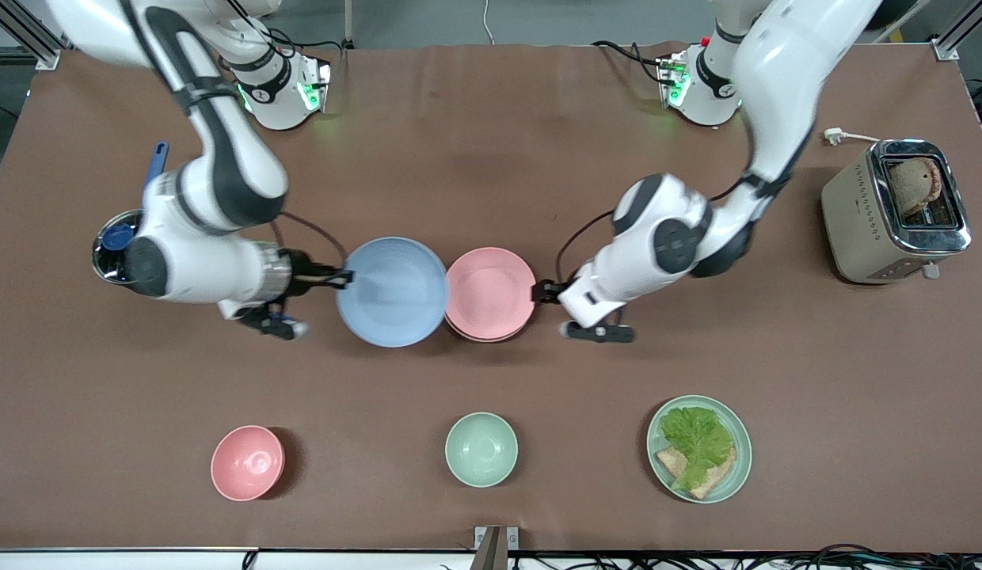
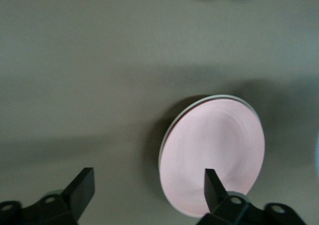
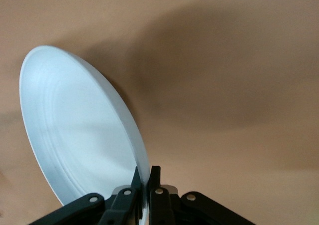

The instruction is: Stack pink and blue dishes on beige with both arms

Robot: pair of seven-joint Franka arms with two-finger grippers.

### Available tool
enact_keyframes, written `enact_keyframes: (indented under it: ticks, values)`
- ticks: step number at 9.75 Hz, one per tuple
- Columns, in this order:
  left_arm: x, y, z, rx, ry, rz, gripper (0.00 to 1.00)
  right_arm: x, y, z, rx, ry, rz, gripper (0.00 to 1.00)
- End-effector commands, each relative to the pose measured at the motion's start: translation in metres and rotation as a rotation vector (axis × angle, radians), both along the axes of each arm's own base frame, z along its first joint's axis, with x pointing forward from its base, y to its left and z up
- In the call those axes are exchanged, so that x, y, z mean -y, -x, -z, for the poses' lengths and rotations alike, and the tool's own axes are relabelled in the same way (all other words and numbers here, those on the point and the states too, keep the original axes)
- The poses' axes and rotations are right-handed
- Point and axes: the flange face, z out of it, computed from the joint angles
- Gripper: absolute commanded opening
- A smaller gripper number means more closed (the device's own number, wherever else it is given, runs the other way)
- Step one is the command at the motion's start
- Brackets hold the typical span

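My right gripper [image 1: 344,277] [image 3: 146,172] is shut on the rim of the light blue plate [image 1: 392,291] [image 3: 75,120] and holds it tilted above the table, beside the pink plate. In the front view the blue plate's edge overlaps the pink one's. The pale pink plate [image 1: 489,291] [image 2: 214,150] lies on the cream plate [image 2: 159,160], which shows only as a thin pale rim under it. My left gripper [image 1: 542,291] [image 2: 148,182] is open, well above the pink plate's edge toward the left arm's end, with nothing between its fingers.
Nearer the front camera stand a deep pink bowl [image 1: 247,462], a mint-green bowl [image 1: 481,449] and a mint-green plate with lettuce and bread [image 1: 699,448]. A toaster [image 1: 895,210] sits at the left arm's end. A metal saucepan [image 1: 111,249] stands under my right arm.
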Motion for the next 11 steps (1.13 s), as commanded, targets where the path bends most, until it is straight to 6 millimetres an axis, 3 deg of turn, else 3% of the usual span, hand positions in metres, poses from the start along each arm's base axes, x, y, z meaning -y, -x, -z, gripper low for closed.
enact_keyframes:
  ticks: [1,2,4,6,8,9,11]
  values:
    - [-0.086,-0.002,-0.072,0.01,-0.128,-0.087,1.0,-0.055,0.04,0.012,0.034,0.003,-0.014,0.04]
    - [-0.11,0.0,-0.095,0.0,-0.171,-0.107,1.0,-0.077,0.048,0.028,0.053,-0.016,-0.027,0.05]
    - [-0.169,0.002,-0.153,0.051,-0.245,-0.046,1.0,-0.099,0.062,0.062,0.104,-0.037,-0.014,0.05]
    - [-0.216,0.004,-0.219,0.079,-0.263,0.027,1.0,-0.108,0.07,0.088,0.117,-0.04,-0.005,0.05]
    - [-0.255,0.022,-0.283,0.074,-0.275,0.073,1.0,-0.115,0.074,0.097,0.12,-0.044,-0.02,0.06]
    - [-0.265,0.043,-0.304,0.077,-0.282,0.077,1.0,-0.115,0.074,0.1,0.123,-0.046,-0.018,0.07]
    - [-0.279,0.055,-0.314,0.088,-0.307,0.056,1.0,-0.116,0.072,0.103,0.133,-0.052,-0.026,0.11]
